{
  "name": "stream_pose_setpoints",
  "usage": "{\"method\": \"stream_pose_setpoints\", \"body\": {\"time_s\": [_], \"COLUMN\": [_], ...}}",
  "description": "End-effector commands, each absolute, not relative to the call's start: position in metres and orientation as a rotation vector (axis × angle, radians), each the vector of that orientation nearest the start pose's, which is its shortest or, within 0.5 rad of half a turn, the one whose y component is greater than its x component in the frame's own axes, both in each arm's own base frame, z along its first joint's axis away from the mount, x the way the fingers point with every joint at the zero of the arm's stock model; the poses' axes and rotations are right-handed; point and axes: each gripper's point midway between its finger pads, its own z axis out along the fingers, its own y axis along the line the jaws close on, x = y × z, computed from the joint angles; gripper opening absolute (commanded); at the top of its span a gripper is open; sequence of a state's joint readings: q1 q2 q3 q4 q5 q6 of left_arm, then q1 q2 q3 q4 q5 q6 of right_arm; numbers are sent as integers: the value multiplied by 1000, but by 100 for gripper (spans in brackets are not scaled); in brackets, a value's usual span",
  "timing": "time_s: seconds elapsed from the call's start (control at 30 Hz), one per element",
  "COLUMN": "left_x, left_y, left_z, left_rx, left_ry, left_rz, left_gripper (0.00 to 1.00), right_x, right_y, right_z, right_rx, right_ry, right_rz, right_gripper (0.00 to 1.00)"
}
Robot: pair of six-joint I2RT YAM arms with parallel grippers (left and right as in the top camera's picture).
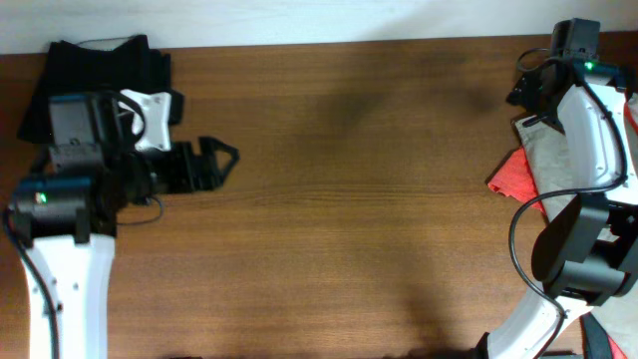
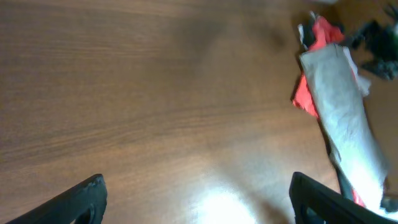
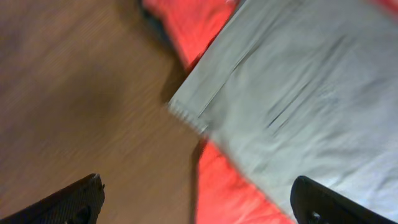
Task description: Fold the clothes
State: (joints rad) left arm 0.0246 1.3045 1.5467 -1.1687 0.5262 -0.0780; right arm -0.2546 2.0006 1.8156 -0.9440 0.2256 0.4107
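**Limp cloth at both ends of a wooden table**

The black garment [image 1: 95,60] lies in the upper left of the overhead view, at the table's far edge, partly hidden by the left arm. At the right edge the khaki-grey trousers [image 1: 543,150] sit over a red garment [image 1: 506,177], beneath the right arm.

All of it looks light and limp. It should sag rather than hold shape, and a pinch on one layer may drag others along. In the right wrist view the trousers show a stitched edge [image 3: 186,112] toward the frame's left. That firmer edge, or a corner, seems the best place to grip.

The left gripper [image 1: 227,157] points toward the table's middle, jaws spread wide and holding nothing. The right gripper [image 3: 198,182] hovers over the trousers' edge, jaws likewise apart and empty.

The table [image 1: 359,199] is smooth brown wood, so cloth will probably slide when pulled. Its wide middle gives room for spreading. Beyond the far edge only a pale strip shows.
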Motion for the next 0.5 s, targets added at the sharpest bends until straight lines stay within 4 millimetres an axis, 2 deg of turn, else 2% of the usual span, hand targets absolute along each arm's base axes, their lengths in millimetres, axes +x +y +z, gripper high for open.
{"method": "stream_pose_setpoints", "body": {"time_s": [0.0,0.03,0.1,0.2,0.27,0.3,0.33,0.4,0.47], "left_x": [283,273,260,242,236,235,235,235,237], "left_y": [-92,-97,-101,-99,-99,-98,-98,-98,-96], "left_z": [319,322,323,307,286,276,270,254,242], "left_rx": [210,245,278,287,289,272,258,224,214], "left_ry": [2413,2396,2373,2357,2331,2317,2307,2292,2312], "left_rz": [-570,-558,-548,-535,-535,-541,-547,-562,-544], "left_gripper": [96,99,99,99,99,99,99,99,99], "right_x": [453,458,459,440,410,392,382,347,315], "right_y": [-109,-90,-74,-57,-39,-33,-29,-10,9], "right_z": [149,153,169,228,267,279,285,302,311], "right_rx": [915,882,800,567,455,438,422,347,263], "right_ry": [2616,2621,2608,2553,2522,2517,2509,2453,2371], "right_rz": [120,273,390,351,320,275,244,204,224], "right_gripper": [99,99,99,99,99,99,99,99,99]}}
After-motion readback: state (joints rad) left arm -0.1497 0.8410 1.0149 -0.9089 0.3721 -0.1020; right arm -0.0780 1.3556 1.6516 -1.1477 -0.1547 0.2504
